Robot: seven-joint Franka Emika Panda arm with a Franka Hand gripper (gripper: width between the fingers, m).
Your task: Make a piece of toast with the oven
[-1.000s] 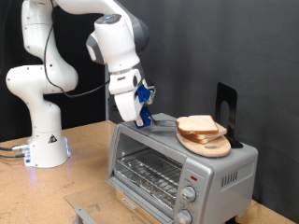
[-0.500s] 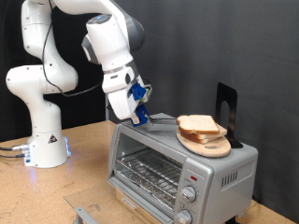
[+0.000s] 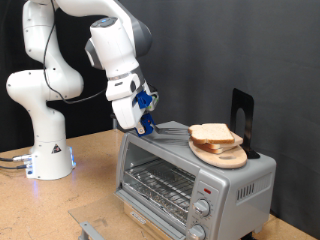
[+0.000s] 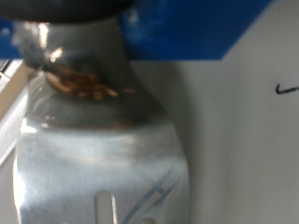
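The claw (image 3: 143,118) hangs above the top of the oven (image 3: 190,170), near that top's end at the exterior view's left, and it grips a tool (image 3: 149,104) whose flat metal blade (image 3: 172,130) stretches away from the claw toward the exterior view's right, low over the oven's top. Beyond the blade's tip, well to the claw's right in this view, a round wooden board (image 3: 222,154) rests on the oven with a stack of bread, the top piece of toast (image 3: 211,133) pale with a tan crust. Below the claw, the oven's glass door is folded down open in front of the wire rack (image 3: 158,182). The oven stands on the wooden counter (image 3: 85,165).
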